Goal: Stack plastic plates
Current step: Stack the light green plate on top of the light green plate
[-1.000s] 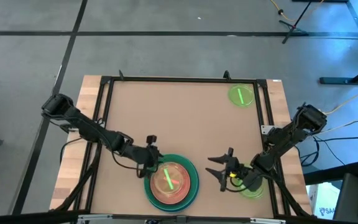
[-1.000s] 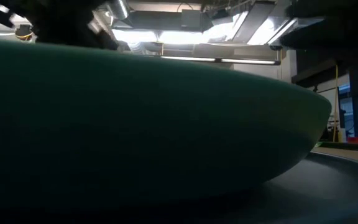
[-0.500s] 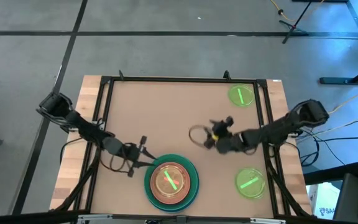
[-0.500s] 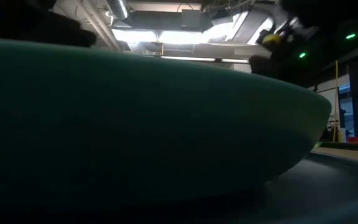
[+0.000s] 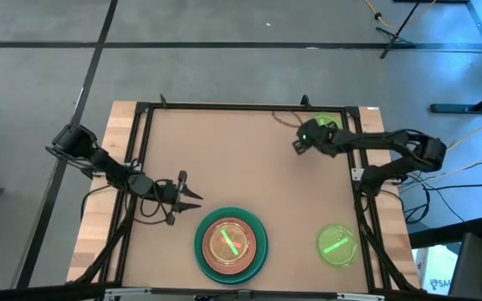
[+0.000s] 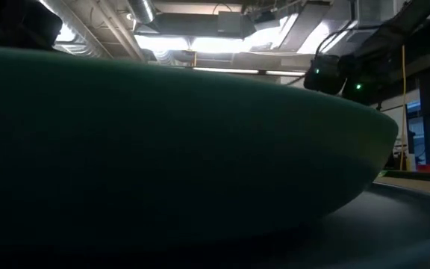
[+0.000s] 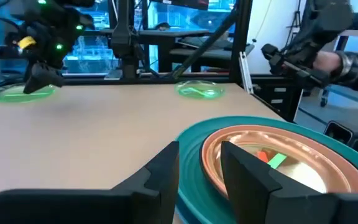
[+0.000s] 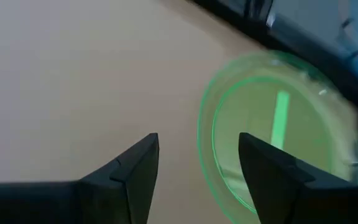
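Observation:
A stack point(image 5: 231, 242) sits at the table's near edge: a large dark green plate, a salmon plate point(image 7: 272, 162) in it, and crossed green and red bars on top. Two neon-green plates lie flat on the table, one at the far right corner point(image 5: 326, 128) and one at the near right point(image 5: 337, 242). My left gripper point(image 5: 187, 191) is open, just left of the stack, touching nothing. My right gripper point(image 5: 298, 138) is open and hovers at the left rim of the far right plate point(image 8: 278, 137). The other plates are in view.
A black frame point(image 5: 249, 107) borders the tan table top. The middle and far left of the board are bare. In the low view the dark green plate's rim point(image 6: 163, 149) fills nearly the whole picture, with my right arm point(image 6: 334, 71) above it.
My right gripper has swung from beside the near right neon-green plate across the table toward the far edge and now hovers at the far right plate. My left gripper has drawn back from the stack's rim toward the table's left. The plates have stayed put.

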Tool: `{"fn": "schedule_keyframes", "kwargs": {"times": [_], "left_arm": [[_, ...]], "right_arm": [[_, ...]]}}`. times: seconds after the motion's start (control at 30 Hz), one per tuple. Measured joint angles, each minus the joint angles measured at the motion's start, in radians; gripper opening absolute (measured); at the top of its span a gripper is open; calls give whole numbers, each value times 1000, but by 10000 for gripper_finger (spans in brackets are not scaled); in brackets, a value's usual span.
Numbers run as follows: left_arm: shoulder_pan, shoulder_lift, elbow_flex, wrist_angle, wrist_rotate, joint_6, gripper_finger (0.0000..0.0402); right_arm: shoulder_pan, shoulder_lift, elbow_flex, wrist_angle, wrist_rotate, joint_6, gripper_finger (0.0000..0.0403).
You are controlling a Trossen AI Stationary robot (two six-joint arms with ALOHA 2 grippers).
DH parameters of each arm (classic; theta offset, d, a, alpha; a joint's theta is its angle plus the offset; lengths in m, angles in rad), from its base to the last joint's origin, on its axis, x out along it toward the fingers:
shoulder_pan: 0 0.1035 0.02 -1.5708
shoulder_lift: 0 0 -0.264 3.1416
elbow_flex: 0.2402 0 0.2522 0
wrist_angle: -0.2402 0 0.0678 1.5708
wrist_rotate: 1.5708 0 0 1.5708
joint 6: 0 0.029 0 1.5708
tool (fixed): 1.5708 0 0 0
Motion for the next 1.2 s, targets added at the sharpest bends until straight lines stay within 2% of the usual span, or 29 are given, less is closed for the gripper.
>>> {"fn": "schedule_keyframes", "kwargs": {"times": [0.13, 0.4, 0.53, 0.77, 0.83, 0.97, 1.2], "left_arm": [[13, 0, 0, -20, 8, -2, 112], [35, 0, 0, -13, 9, 16, 112], [40, 0, 1, -13, 9, 16, 112], [40, 0, 18, -13, 3, 16, 112], [40, 0, 18, -13, 3, 16, 112], [40, 0, 18, -13, 2, 22, 112], [40, 0, 18, -13, 0, 34, 112]], "right_arm": [[-114, 22, 0, 0, -124, -55, 214], [-205, 78, 0, 3, -149, -115, 204], [-210, 95, 1, 8, -160, -128, 155], [-206, 108, 2, 10, -173, -151, 25], [-190, 108, 2, 7, -160, -170, 8], [-119, 107, 6, -8, -129, -182, 18], [105, 75, 73, -16, -128, -175, 6]]}}
